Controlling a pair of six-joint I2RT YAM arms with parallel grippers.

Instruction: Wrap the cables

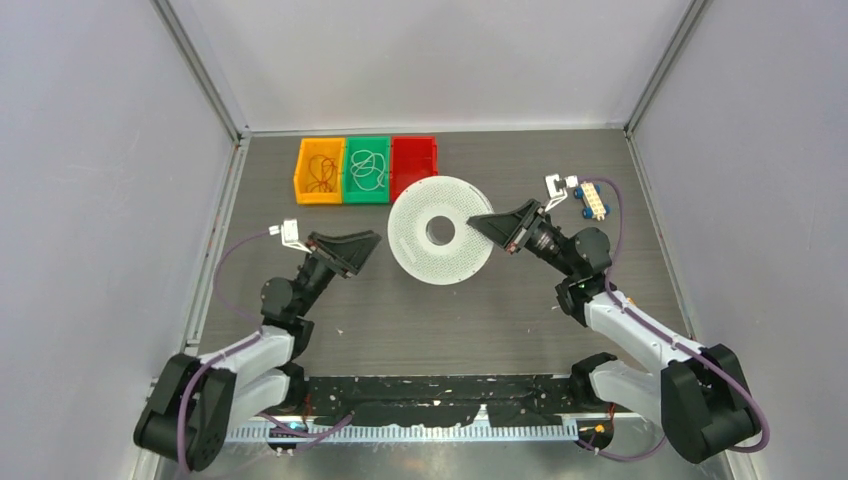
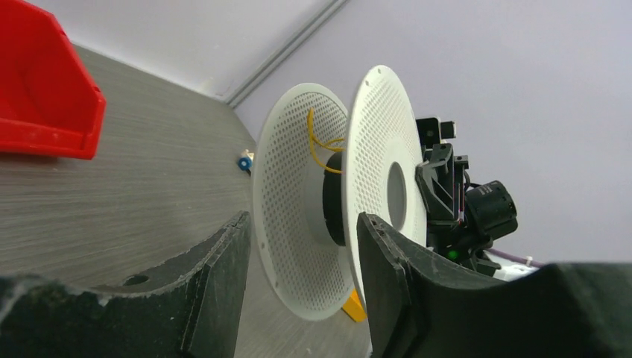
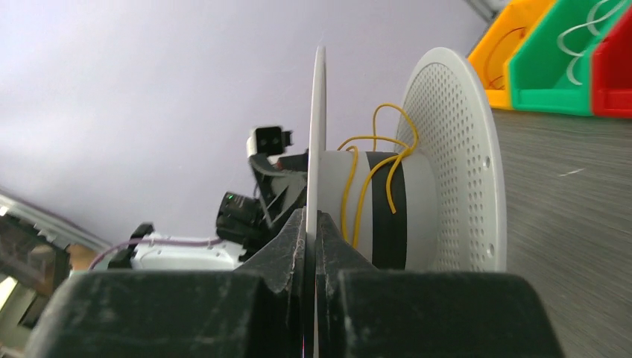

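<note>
A white perforated spool (image 1: 440, 232) is held up over the middle of the table. The thin yellow cable (image 3: 373, 179) runs in a few loose loops round its hub, between the two flanges; it also shows in the left wrist view (image 2: 317, 142) and is hidden in the top view. My right gripper (image 1: 478, 223) is shut on the edge of the upper flange (image 3: 319, 134). My left gripper (image 1: 374, 244) is open and empty just left of the spool. In the left wrist view its fingers (image 2: 216, 283) stand wide apart short of the flange rims, touching nothing.
An orange bin (image 1: 319, 170) with a dark-red wire, a green bin (image 1: 368, 170) with a white wire and a red bin (image 1: 413, 160) stand in a row at the back. A small white and blue block (image 1: 592, 200) lies at the back right. A small yellow piece (image 2: 354, 306) lies at the front right.
</note>
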